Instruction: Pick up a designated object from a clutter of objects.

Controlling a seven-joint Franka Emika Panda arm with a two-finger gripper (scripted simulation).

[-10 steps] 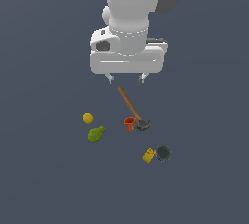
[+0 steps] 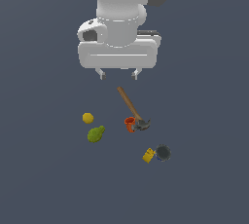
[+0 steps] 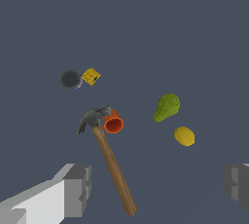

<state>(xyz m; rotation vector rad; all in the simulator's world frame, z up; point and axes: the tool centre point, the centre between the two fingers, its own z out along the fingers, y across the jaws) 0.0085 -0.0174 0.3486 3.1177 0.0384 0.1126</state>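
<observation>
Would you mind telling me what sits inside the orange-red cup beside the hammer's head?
The orange-red cup lies on its side against the hammer head; its visible interior looks empty, though the deepest part is shadowed.

The hammer (image 2: 130, 107) lies flat mid-surface, brown wooden handle long, dark grey head touching the orange-red cup (image 2: 129, 124). Around it: yellow ball (image 2: 88, 118), green lump (image 2: 96, 134), yellow block (image 2: 149, 155), dark mug (image 2: 163, 152).
</observation>
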